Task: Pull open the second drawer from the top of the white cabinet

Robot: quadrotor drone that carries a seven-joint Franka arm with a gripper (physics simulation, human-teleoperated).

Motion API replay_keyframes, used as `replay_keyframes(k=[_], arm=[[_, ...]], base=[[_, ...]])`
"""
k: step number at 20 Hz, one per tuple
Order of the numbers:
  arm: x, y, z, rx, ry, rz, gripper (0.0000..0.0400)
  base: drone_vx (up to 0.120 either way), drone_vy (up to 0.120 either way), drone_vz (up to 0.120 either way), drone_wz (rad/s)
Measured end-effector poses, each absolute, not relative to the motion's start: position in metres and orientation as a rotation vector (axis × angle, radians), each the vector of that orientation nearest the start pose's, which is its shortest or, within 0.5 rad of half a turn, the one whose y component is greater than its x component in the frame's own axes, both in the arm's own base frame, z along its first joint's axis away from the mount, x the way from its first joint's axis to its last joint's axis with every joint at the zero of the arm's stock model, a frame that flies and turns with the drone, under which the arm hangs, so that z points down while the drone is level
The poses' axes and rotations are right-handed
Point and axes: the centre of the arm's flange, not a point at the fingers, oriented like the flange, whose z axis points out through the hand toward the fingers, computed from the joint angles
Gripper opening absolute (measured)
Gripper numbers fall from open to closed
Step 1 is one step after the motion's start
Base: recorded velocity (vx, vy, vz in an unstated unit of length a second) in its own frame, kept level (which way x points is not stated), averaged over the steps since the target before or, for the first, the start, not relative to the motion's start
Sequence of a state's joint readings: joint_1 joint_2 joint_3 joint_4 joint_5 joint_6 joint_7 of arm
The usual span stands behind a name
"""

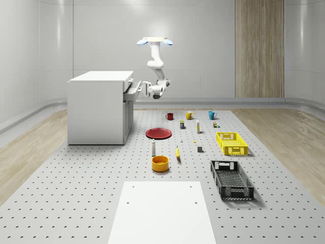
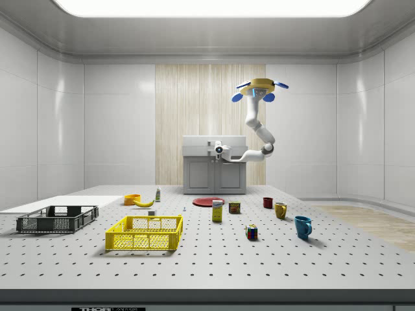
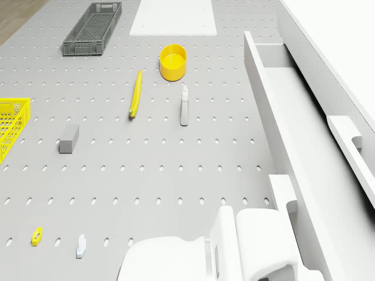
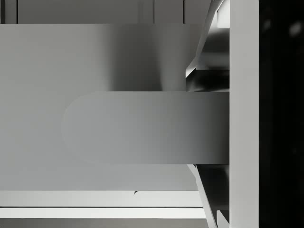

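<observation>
**Q:** Where was the drone, and where was the cabinet?

**A:** From my remote station, I saw the drone (image 1: 155,41) hovering high in the upper middle of the whole-scene view, above the bench (image 1: 91,193) and just right of the white cabinet (image 1: 99,109). The cabinet stood at the middle left of that frame, at the far end of the bench.

**Q:** And the arm?

**A:** It hung down from the drone and bent toward the cabinet's front. The claw (image 1: 148,89) sat against the handle of a drawer (image 1: 133,91) near the cabinet's top. That drawer stuck out from the cabinet face, partly open. I couldn't tell which drawer it was by count.

**Q:** Was the claw clenched?

**A:** I could not tell. The wrist view showed a rounded grey handle (image 4: 142,127) very close, across the frame's middle.

**Q:** Anything else nearby?

**A:** A red plate (image 1: 159,133) lay on the bench at centre frame, close in front of the cabinet.
</observation>
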State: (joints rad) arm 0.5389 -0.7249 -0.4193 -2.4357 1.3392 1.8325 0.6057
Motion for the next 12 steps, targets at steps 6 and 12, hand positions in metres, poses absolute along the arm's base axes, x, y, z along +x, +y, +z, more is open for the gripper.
replay_keyframes(k=[6,12], arm=[[0.356,0.07,0.614,-1.486,0.626,0.625,0.0129],[0.355,0.058,0.616,-1.491,0.635,0.63,0.0147]], base=[[0.0,0.0,0.0,0.0],[0.0,0.0,0.0,0.0]])
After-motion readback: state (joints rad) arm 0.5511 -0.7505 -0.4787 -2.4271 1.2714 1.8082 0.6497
